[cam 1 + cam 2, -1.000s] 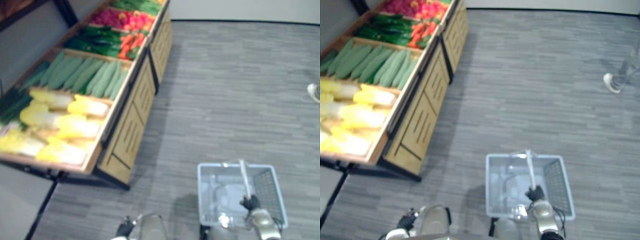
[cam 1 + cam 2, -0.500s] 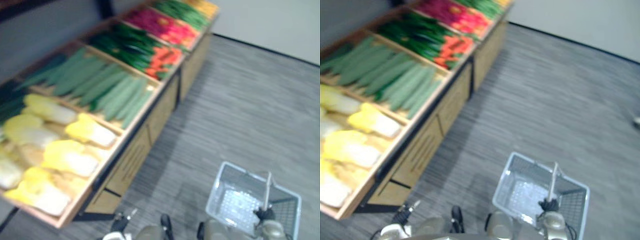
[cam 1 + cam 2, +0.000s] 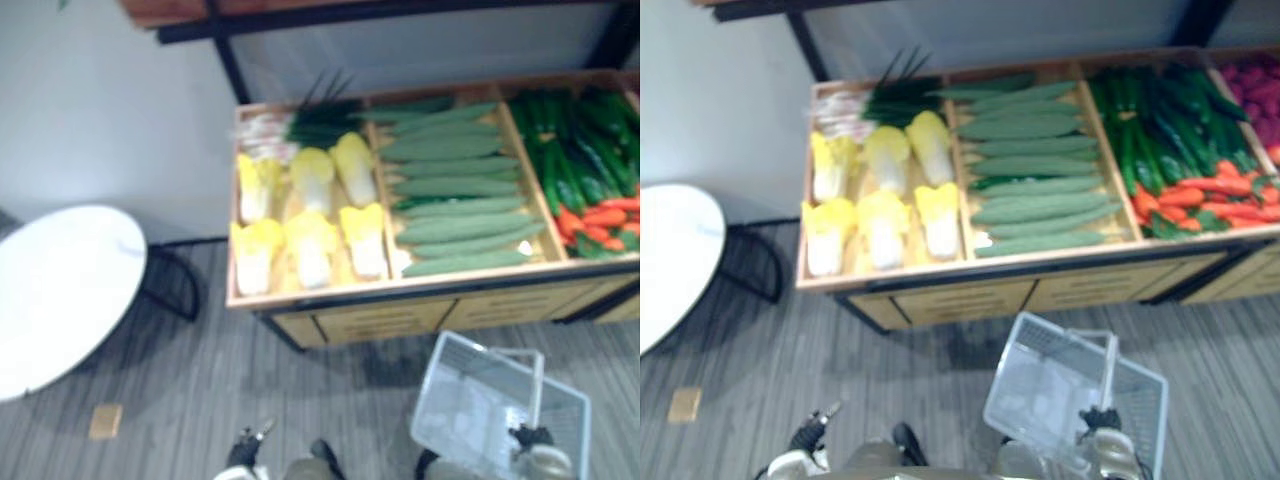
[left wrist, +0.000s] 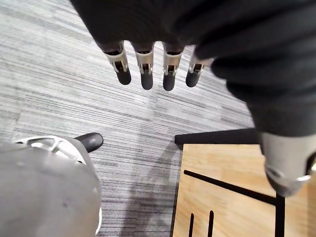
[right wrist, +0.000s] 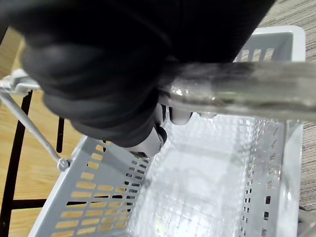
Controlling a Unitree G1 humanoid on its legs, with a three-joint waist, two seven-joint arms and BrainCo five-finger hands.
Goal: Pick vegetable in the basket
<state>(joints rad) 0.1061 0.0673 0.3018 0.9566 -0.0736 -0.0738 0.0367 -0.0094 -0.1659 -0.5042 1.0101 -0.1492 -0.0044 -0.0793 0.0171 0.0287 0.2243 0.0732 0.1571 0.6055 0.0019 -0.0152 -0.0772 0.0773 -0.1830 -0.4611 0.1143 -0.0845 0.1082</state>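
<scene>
Faces a wooden bench (image 3: 970, 295) of produce from the grey floor (image 4: 74, 89) at its front edge. Grasps the clear handle (image 5: 237, 91) of a pale grey plastic basket (image 5: 94, 207) in the right robot hand (image 5: 98, 89), clenched round the bar, and holds the basket above the floor just off the bench's front edge, towards its right half, with a bare mesh bottom on show. Hangs the left robot hand (image 4: 148, 24) released, with straight fingers (image 4: 144, 74) over the floor beside the bench's wooden front panel (image 4: 227, 197), touching nothing. Looks down on the vegetables, all in the bench's compartments and apart from the basket: pale yellow cabbages (image 3: 885, 190) in two rows at the left end, with spring onions (image 3: 880, 98) behind them at the back left corner; long light green cucumbers (image 3: 1030, 170) laid crosswise in the next compartment; dark green vegetables (image 3: 1150, 130), too blurred to name, further right, with orange-red vegetables (image 3: 1205, 195) all along that compartment's front edge; deep red produce (image 3: 1260, 95) at the right end. Takes in a round white table (image 3: 55, 285) well to the left of the bench, and a small tan square (image 3: 105, 420) on the floor near it.
</scene>
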